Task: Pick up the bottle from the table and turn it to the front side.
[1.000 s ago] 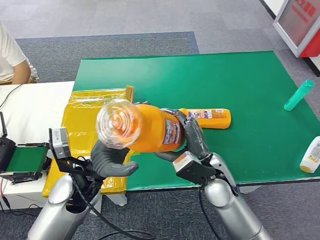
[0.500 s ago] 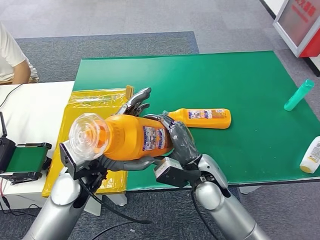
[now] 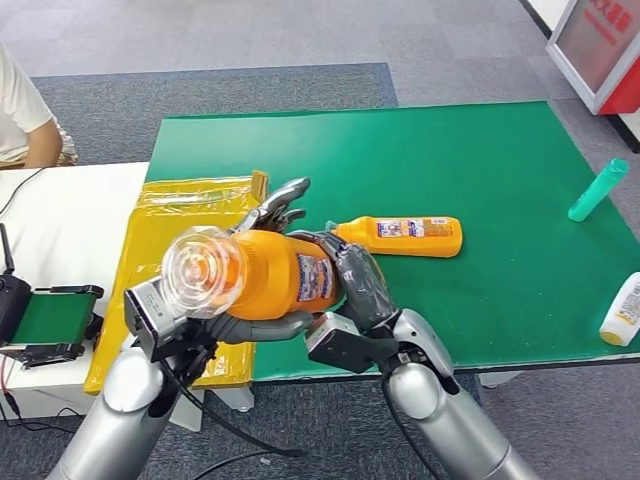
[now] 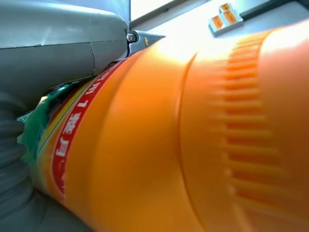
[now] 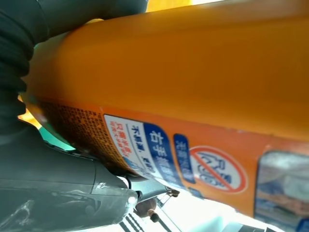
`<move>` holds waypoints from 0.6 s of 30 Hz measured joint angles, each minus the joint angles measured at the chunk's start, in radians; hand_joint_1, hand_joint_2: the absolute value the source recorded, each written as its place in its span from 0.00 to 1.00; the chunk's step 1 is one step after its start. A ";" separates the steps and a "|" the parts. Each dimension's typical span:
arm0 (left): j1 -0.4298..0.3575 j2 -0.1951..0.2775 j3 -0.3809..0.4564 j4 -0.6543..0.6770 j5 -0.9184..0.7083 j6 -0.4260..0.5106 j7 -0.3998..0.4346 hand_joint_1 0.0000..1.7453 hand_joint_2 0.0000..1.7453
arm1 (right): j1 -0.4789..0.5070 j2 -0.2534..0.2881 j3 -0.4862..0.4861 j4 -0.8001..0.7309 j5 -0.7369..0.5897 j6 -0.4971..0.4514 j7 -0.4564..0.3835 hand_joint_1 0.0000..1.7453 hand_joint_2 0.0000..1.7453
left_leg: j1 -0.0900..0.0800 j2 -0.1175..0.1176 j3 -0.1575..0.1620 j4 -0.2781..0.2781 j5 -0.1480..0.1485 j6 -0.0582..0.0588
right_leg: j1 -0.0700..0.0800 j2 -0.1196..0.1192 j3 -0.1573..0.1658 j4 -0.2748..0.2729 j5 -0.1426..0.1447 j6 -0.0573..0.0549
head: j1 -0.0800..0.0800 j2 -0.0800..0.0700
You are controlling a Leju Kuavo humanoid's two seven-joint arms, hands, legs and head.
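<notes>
Above the near edge of the green mat [image 3: 490, 170], an orange bottle [image 3: 275, 275] is held lying on its side in the air, clear of the surface, with its clear cap [image 3: 198, 270] pointing toward the camera and to the robot's left. The right hand [image 3: 361, 285] wraps the labelled end of the bottle, dark fingers curled over the top and the thumb closed beneath. The left hand [image 3: 264, 260] cradles the body nearer the cap, fingers [image 3: 278, 198] reaching up past the far side and the thumb lying under the bottle. In the left wrist view the orange bottle [image 4: 189, 140] presses against the grey thumb [image 4: 62, 48]; in the right wrist view its printed label [image 5: 175, 162] faces the camera, with the thumb [image 5: 69, 193] clamped against it.

Just beyond the hands, a second orange bottle [image 3: 404, 236] lies flat on the mat, close to the right hand's fingers. A cardboard box covered in yellow tape lies to the left, overlapping the mat's edge and a white table [image 3: 60, 225]. Far to the right, well apart, a teal tube [image 3: 598, 189] and a white bottle [image 3: 622, 312] lie near the mat's right border. Most of the mat's middle and far half is bare green. A person's arm [image 3: 30, 130] shows at the upper left.
</notes>
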 joint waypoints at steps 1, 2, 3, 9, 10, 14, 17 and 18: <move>0.000 0.000 0.000 0.000 0.006 -0.004 0.001 1.00 1.00 | -0.001 0.000 0.000 0.002 0.000 0.000 0.000 1.00 1.00 | 0.000 0.000 0.000 0.000 0.000 0.000 | 0.000 0.000 0.000 0.000 0.000 0.000 | 0.000 0.000; 0.000 0.000 0.000 0.001 0.011 -0.008 0.002 1.00 1.00 | -0.001 0.000 0.000 0.004 -0.001 0.001 0.001 1.00 1.00 | 0.000 0.000 0.000 0.000 0.000 0.000 | 0.000 0.000 0.000 0.000 0.000 0.000 | 0.000 0.000; 0.000 0.000 0.000 0.001 0.016 -0.011 0.002 1.00 1.00 | -0.001 0.000 0.000 0.006 -0.004 0.001 0.002 1.00 1.00 | 0.000 0.000 0.000 0.000 0.000 0.000 | 0.000 0.000 0.000 0.000 0.000 0.000 | 0.000 0.000; 0.001 0.001 0.001 0.008 0.028 -0.017 0.002 1.00 1.00 | 0.002 0.001 -0.002 0.018 -0.023 0.009 0.002 1.00 1.00 | 0.000 0.000 0.000 0.000 0.000 0.000 | 0.000 0.000 0.000 0.000 0.000 0.000 | 0.000 0.000; 0.001 0.001 0.001 0.010 0.029 -0.017 0.002 1.00 1.00 | 0.002 0.001 -0.002 0.020 -0.026 0.010 0.001 1.00 1.00 | 0.000 0.000 0.000 0.000 0.000 0.000 | 0.000 0.000 0.000 0.000 0.000 0.000 | 0.000 0.000; 0.001 0.001 0.002 0.016 0.030 -0.016 0.002 1.00 1.00 | 0.007 0.004 -0.001 0.026 -0.039 0.015 0.000 0.78 1.00 | 0.000 0.000 0.000 0.000 0.000 0.000 | 0.000 0.000 0.000 0.000 0.000 0.000 | 0.000 0.000; 0.003 0.001 0.003 0.021 0.028 -0.004 -0.003 1.00 1.00 | 0.008 0.006 -0.001 0.031 -0.063 0.025 0.002 0.03 1.00 | 0.000 0.000 0.000 0.000 0.000 0.000 | 0.000 0.000 0.000 0.000 0.000 0.000 | 0.000 0.000; 0.005 0.001 0.003 0.022 0.011 0.013 -0.008 1.00 1.00 | 0.008 0.006 -0.002 0.033 -0.079 0.034 0.003 0.00 1.00 | 0.000 0.000 0.000 0.000 0.000 0.000 | 0.000 0.000 0.000 0.000 0.000 0.000 | 0.000 0.000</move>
